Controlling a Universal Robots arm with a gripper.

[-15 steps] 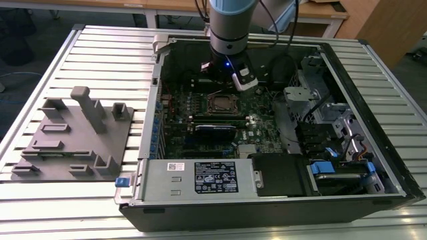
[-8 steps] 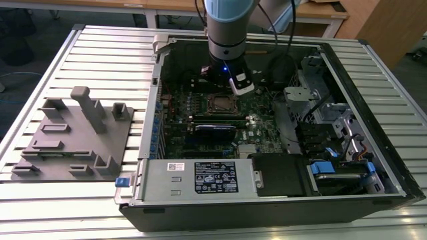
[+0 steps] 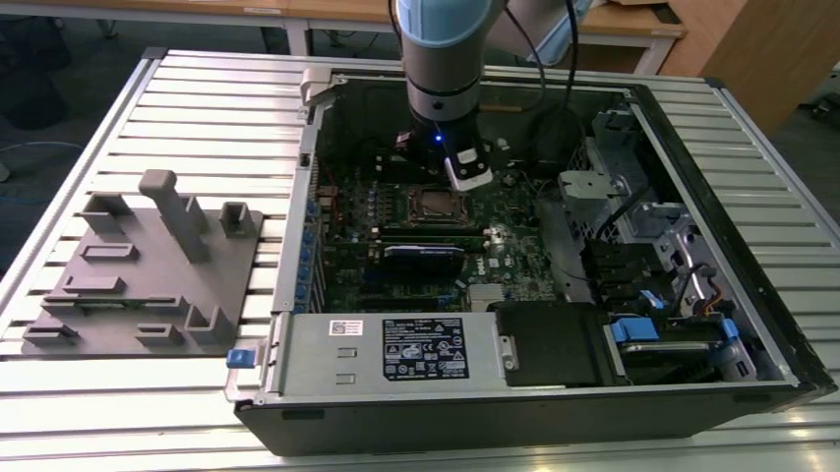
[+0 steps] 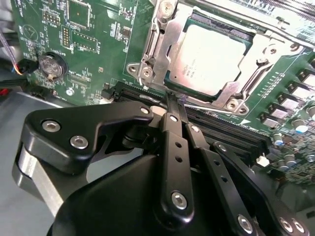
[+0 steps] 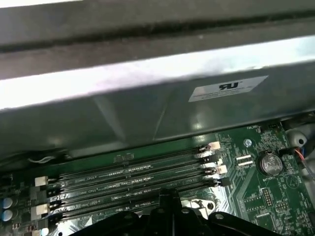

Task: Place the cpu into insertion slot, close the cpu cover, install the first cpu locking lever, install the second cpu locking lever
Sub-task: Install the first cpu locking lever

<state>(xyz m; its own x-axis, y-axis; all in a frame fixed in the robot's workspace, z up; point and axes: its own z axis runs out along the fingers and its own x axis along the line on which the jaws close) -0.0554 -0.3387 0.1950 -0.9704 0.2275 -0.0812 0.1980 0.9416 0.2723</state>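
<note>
Inside the open computer case [image 3: 525,428], on the green circuit board [image 4: 98,29], the cpu [image 4: 211,59] sits in the insertion slot [image 3: 434,204]. Its silver-grey top shows through the window of the cpu cover [image 4: 165,46], which lies flat over it.

The gripper [image 4: 171,98] stands at the slot's edge, just on the exterior view's far side of it. Its fingers are drawn together with the tips meeting. Whether they pinch the thin wire locking lever [image 4: 206,107] beside them cannot be determined.

Risks from this position:
- Closed tips that slip off the wire can strike the cover or scrape the board.
- A lever swung past its hook leaves the cover unclamped.
- The memory slots [image 5: 128,179] lie just beside the fingers, so a sideways drift can hit their latches.
</note>
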